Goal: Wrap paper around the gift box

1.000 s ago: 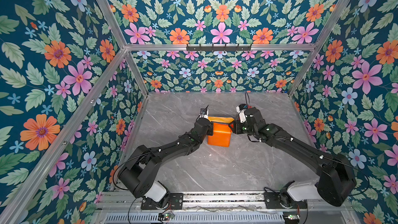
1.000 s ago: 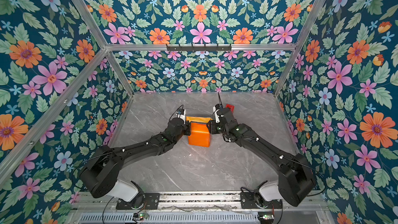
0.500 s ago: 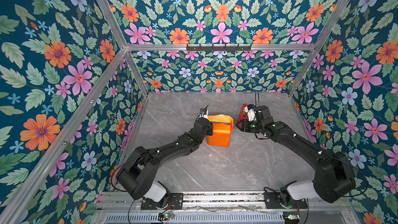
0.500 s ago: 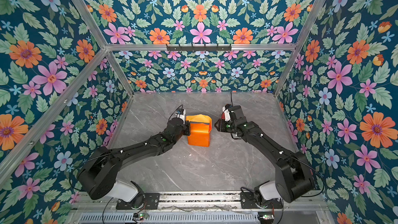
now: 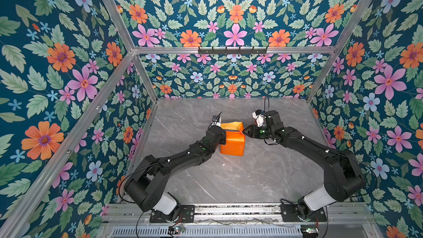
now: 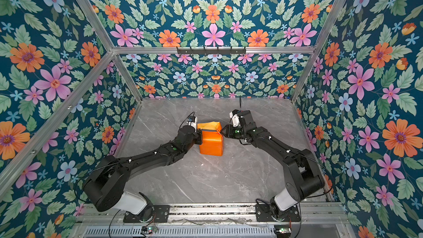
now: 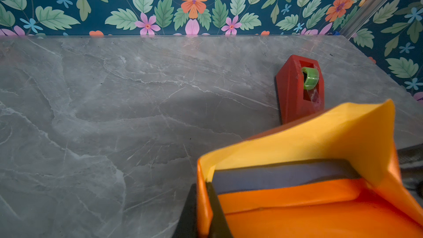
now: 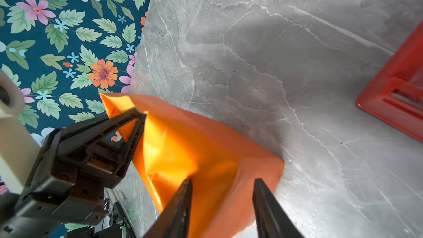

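Where it all sits: grey marble tabletop [image 5: 229,179], floral walls [image 5: 68,65] around.
Gift box [image 7: 281,177]: mid-tabletop, buried in paper [image 5: 233,144], navy strip peeking.
Left gripper [image 7: 203,211]: clamped on the paper's edge.
Right gripper [image 8: 222,180]: jaws apart by the paper.
Tape dispenser [image 7: 295,92]: wrist views only, cropped in the right one.

The left arm [image 5: 183,156] and right arm [image 5: 309,147] stretch forward, angling inward toward each other, both wrists low; the left hand [image 8: 140,116] has its jaws pinched together; the right hand [image 8: 223,183] faces it, jaws parted.
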You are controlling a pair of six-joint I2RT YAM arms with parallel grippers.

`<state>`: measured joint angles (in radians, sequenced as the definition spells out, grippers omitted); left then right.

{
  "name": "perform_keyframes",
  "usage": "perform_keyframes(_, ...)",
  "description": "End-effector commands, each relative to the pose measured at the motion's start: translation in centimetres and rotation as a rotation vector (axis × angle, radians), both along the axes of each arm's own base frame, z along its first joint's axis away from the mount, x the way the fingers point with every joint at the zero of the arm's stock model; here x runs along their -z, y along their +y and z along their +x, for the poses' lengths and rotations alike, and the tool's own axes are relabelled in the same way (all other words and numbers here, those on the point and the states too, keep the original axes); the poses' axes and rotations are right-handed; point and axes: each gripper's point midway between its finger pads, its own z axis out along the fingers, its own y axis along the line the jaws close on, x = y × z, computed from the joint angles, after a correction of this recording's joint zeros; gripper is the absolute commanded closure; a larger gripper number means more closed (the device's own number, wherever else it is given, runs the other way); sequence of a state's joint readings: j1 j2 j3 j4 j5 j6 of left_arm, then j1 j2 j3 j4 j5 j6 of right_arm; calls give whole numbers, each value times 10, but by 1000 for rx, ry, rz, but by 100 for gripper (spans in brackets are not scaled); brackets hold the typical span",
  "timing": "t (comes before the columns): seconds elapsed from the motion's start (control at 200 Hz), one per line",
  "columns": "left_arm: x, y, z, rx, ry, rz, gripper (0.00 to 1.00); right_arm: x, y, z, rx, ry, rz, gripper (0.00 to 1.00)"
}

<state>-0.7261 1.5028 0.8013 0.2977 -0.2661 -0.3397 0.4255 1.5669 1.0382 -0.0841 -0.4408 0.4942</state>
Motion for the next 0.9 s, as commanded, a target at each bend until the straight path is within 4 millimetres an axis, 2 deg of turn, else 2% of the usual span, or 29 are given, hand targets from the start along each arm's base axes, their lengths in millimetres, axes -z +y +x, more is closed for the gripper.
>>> perform_keyframes(0.0,-1,1,1,-5,-4,6,89,-3,5,4,-5,-12,13,54)
perform_keyframes(0.41,-2,-2,2,5,-6,-3,85,17,8,13,11,16,-9,53)
perform_keyframes(0.425,-2,-2,1,7,-6,-4,84,31,8,14,10,45,-20,53)
perform_keyframes(0.505,-2,-3,2,7,-7,-9,80,41,7,11,17,67,-20,52)
perform_keyframes(0.66,-13,-4,3,7,-23,-33,66,57,0,7,47,86,-47,51)
perform_keyframes(0.895,-34,-1,-4,12,-50,-86,38,67,-4,2,60,92,-55,52)
